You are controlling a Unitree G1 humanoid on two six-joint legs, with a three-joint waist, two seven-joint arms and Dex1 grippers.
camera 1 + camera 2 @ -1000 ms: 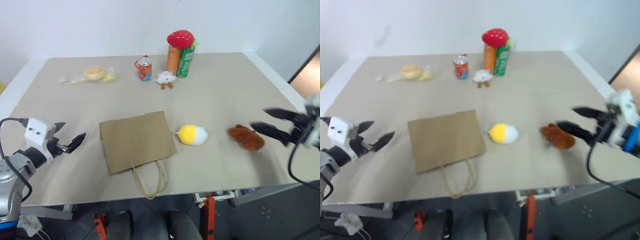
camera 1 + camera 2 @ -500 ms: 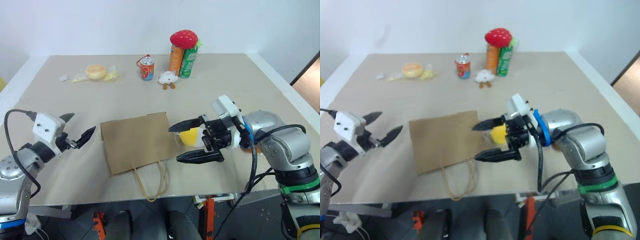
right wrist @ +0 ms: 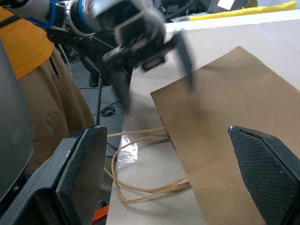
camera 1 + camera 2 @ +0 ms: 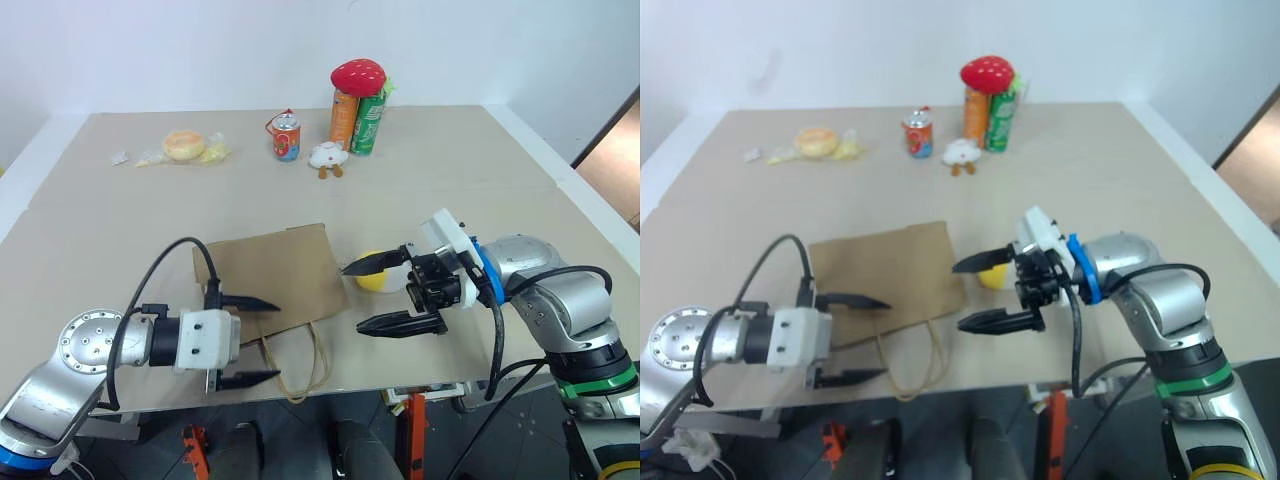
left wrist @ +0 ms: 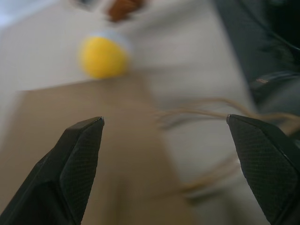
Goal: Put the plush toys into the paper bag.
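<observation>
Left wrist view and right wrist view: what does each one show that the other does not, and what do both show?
Left wrist view: the yellow-and-white plush toy, lying past the bag's edge. Right wrist view: the left gripper with open fingers over the bag, and a person in an orange top. Both: the flat paper bag and its cord handles.

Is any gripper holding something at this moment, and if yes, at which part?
Nothing is held. The left gripper is open over the paper bag near its handles; the right gripper is open in front of the yellow-and-white plush toy in the left eye view, not closed.
</observation>
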